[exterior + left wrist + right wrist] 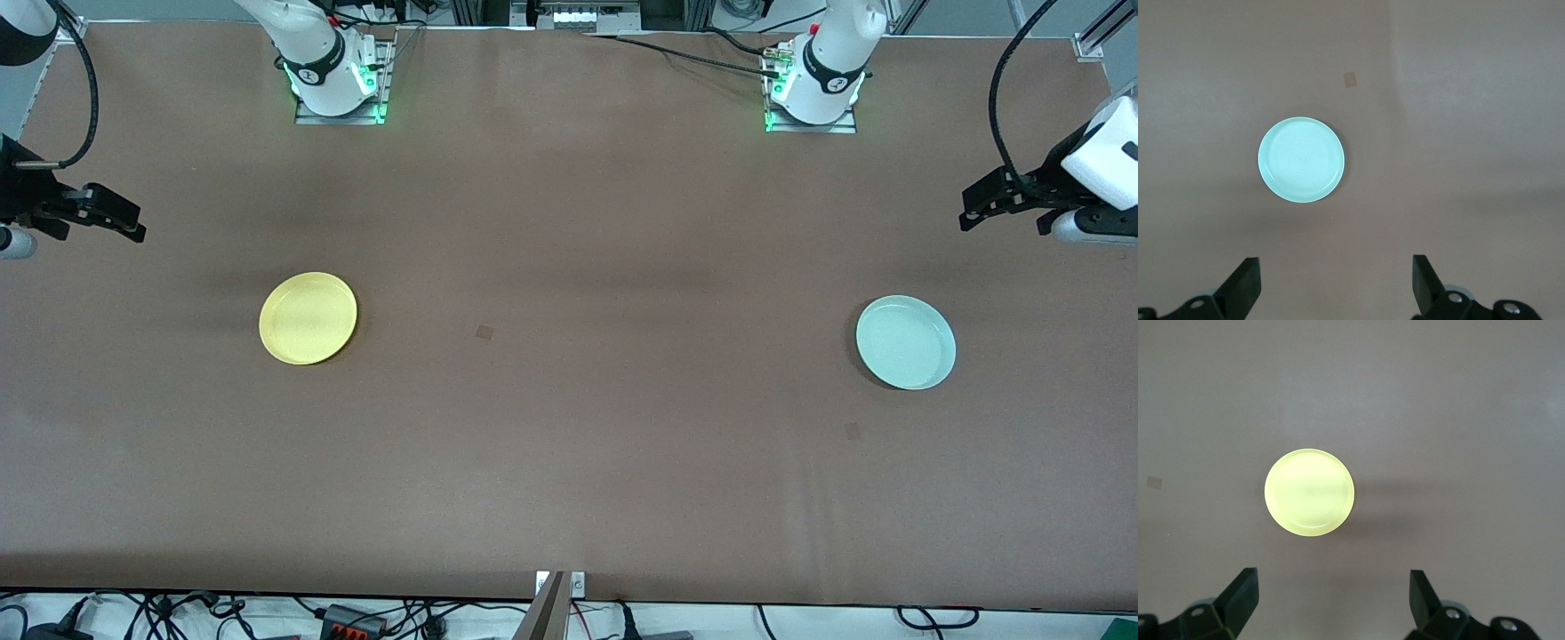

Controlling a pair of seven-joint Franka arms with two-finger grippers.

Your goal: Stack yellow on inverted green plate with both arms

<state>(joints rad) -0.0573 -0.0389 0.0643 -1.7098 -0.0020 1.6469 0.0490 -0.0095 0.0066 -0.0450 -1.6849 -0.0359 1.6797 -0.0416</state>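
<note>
Round shallow yellow plate (pixel 308 318), upright, at nine o'clock on my brown bench (pixel 569 444). Pale mint-green plate (pixel 905 342), upright, at three. My left hand (pixel 978 206) and right hand (pixel 124 222): raised over the bench ends, fingers apart, empty.

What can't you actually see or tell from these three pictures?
- Undersides of the yellow plate and green plate: both lie rim up on the table, hidden in every view.
- Both arms' middle parts: cut off by the front view's side edges.
- Left gripper and right gripper, both open: wrist views cut them off at the bottom edge, showing fingertips only.
</note>
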